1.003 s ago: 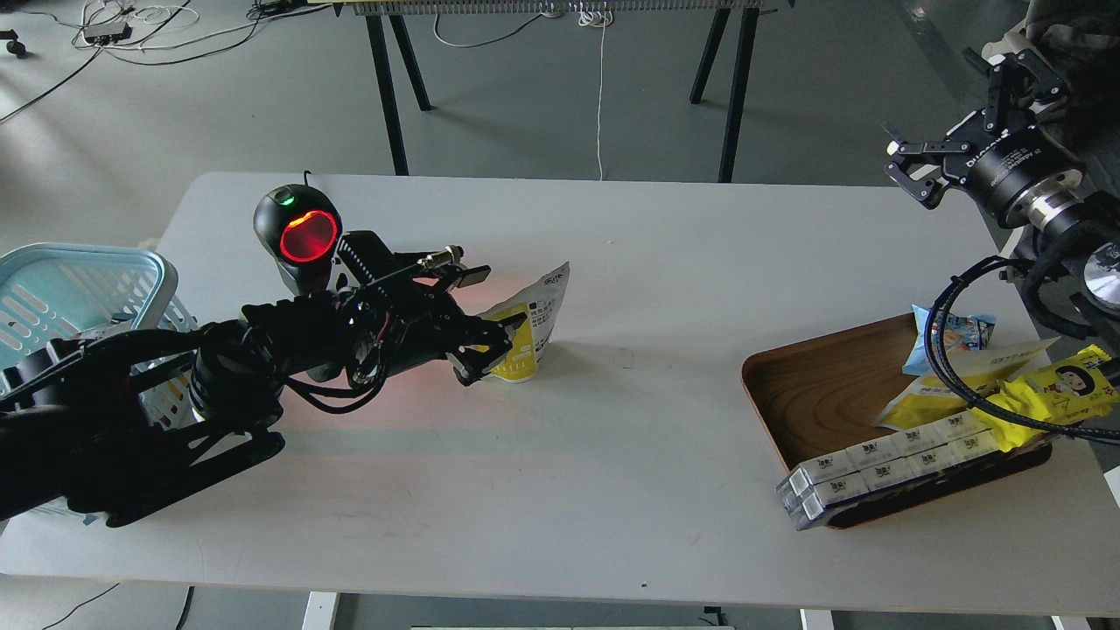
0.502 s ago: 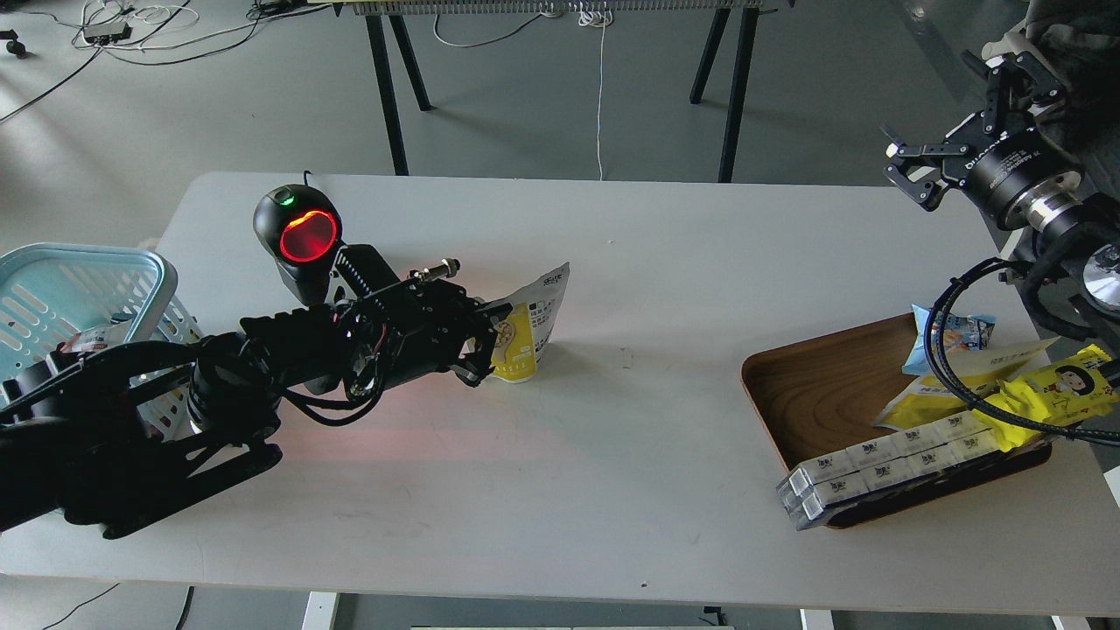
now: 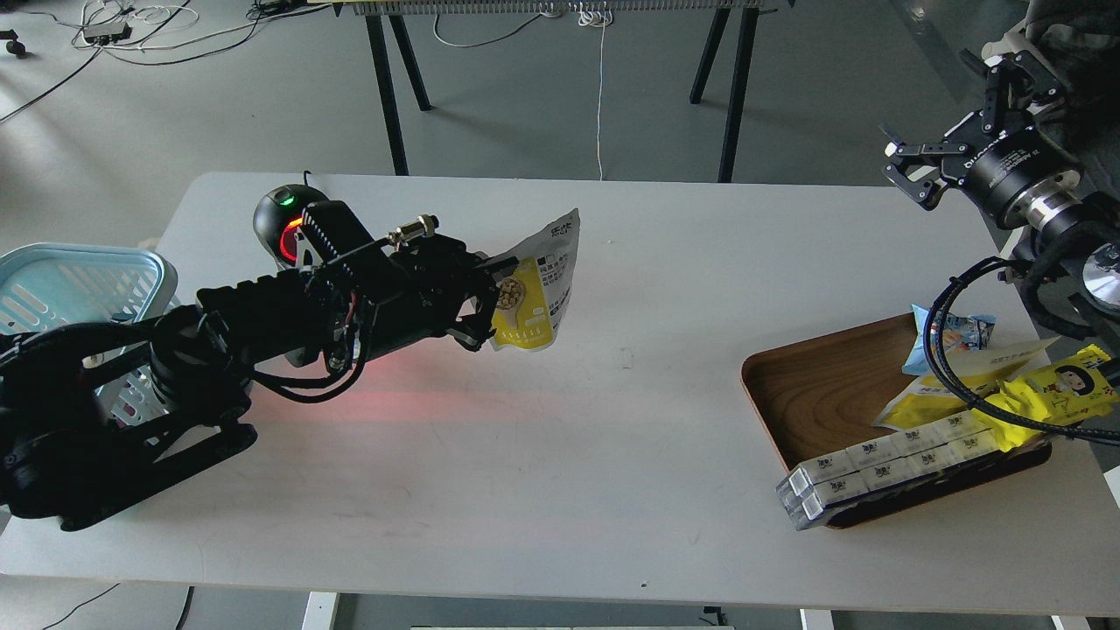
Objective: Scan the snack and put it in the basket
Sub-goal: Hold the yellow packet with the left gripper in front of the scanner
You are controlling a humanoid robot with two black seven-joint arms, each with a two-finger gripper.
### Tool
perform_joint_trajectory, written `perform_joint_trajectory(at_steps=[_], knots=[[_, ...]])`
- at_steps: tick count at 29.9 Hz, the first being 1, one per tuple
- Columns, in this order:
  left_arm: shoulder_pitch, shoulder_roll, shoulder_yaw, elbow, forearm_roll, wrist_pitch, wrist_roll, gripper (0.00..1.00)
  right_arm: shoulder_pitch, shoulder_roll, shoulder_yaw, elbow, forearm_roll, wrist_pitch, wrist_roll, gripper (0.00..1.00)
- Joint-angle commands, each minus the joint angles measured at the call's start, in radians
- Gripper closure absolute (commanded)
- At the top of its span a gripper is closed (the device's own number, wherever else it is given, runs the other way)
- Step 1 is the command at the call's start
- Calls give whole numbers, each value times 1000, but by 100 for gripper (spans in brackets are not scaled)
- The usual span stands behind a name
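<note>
Yellow-and-white plastic, a hand-sized snack pouch printed with round beige nuts, hangs clear of the pale grey table, pinched by its left edge in the left gripper. Its fingers are closed onto the pouch, which tilts with its top corner leaning up and to the right. Behind the left arm stands a black handheld barcode scanner on its stand, with a green lamp on top and a red glow at its window; the arm hides most of that window. A reddish wash from it lies across the table below the arm.

I judge the step in hand to be the scan: the pouch is off the table and held near the scanner, but the basket has yet to receive it. Whether the barcode faces the red window is hard to say from this angle, since the printed face is turned toward the camera. The next move probably calls for turning the wrist so that the pouch's white back meets the beam, then carrying it left over the thick rim of the light blue slotted plastic basket at the table's left end, and letting go there.

The right gripper hangs spread and empty, high above the table's right end, well apart from the brown wooden tray of other snacks.
</note>
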Motion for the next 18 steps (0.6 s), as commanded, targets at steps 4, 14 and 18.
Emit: perform_joint_trajectory(at_steps=[4,14,18], knots=[[3,121,-5,-70,-134,-29,2,98,3,0,-1,0,0,0,-2,2],[8,218,-5,-78,-231,-12,-9,98,7,0,-1,1,0,0,-2,2],[12,218,-6,-78,-234,-2,-9,98,8,0,-1,1,0,0,-3,2]])
